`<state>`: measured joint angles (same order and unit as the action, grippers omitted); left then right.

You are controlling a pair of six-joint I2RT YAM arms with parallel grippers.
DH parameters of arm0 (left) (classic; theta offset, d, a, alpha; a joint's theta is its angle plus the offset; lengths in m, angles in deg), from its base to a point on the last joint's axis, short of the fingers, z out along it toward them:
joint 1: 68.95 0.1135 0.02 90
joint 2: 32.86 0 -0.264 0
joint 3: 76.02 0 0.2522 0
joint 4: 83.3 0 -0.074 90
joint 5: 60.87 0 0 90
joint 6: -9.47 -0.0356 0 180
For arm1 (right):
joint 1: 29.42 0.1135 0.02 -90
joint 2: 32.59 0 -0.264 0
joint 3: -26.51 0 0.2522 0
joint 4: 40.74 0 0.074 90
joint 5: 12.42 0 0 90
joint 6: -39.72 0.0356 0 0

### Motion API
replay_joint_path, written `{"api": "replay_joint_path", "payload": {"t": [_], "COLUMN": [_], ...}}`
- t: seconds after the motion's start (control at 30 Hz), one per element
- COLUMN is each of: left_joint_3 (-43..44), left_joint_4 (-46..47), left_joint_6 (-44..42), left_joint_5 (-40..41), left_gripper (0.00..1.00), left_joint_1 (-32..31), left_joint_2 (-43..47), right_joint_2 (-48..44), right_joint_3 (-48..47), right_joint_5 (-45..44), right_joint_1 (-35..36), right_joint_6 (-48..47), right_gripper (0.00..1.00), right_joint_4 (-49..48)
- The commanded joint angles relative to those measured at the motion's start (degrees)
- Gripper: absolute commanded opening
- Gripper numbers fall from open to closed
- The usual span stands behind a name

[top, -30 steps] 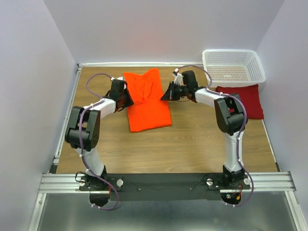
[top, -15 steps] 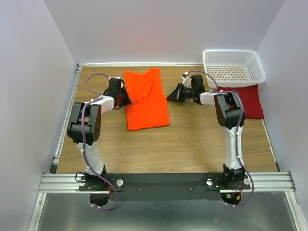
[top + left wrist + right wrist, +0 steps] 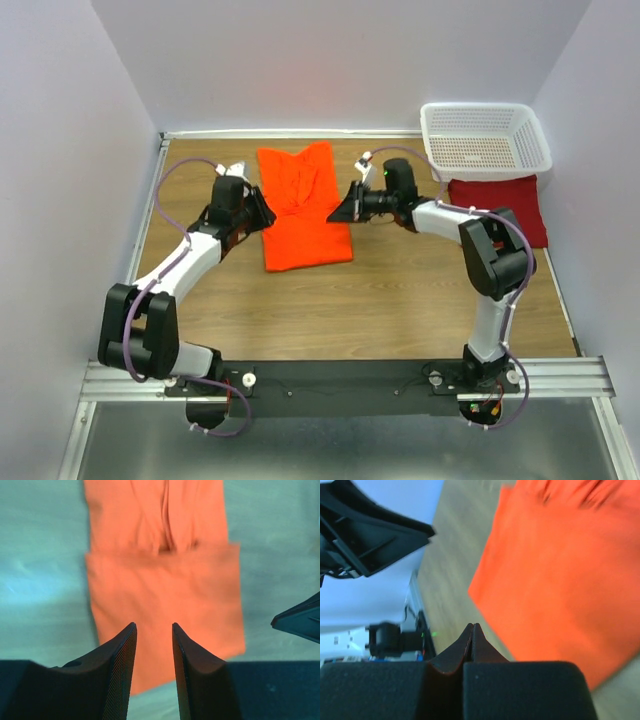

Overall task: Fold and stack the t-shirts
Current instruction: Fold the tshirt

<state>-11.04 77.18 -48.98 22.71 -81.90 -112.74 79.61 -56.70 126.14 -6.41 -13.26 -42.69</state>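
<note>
Flanks half-folded orange t-shirt (image 3: 303, 205) on bench (image 3: 400, 290): left jaws at 9 o'clock, released, empty; right jaws at 3 o'clock, clenched on nothing. Seems poised for another fold before stacking onto folded maroon t-shirt (image 3: 500, 205), farther toward 3 o'clock.

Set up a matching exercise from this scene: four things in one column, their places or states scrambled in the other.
1. orange t-shirt
2. maroon t-shirt
3. basket
4. right gripper

A. shut, nothing in it
B. back right corner of the table
C. centre back, partly folded
D. folded rectangle at the right edge

Pairs: 1-C, 2-D, 3-B, 4-A
</note>
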Motion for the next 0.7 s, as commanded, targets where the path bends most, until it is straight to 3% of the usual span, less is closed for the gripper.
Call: {"api": "replay_joint_path", "payload": {"t": [0.0,0.4,0.67], "left_joint_3": [-7.6,-12.2,-13.2], "left_joint_4": [-4.4,-5.0,-6.5], "left_joint_6": [1.4,5.0,5.7], "left_joint_5": [-0.4,6.0,6.0], "left_gripper": [0.43,0.28,0.27], "left_joint_1": [-4.1,-5.3,-5.3], "left_joint_2": [0.6,-3.7,-3.0], "right_joint_2": [-0.5,9.6,4.0], "right_joint_3": [5.5,14.9,15.1], "right_joint_5": [3.7,-0.3,0.3], "right_joint_1": [2.3,1.1,0.0], "right_joint_6": [-0.3,-4.1,-5.2], "right_gripper": [0.01,0.01,0.01], "right_joint_4": [0.2,-3.6,-0.8]}}
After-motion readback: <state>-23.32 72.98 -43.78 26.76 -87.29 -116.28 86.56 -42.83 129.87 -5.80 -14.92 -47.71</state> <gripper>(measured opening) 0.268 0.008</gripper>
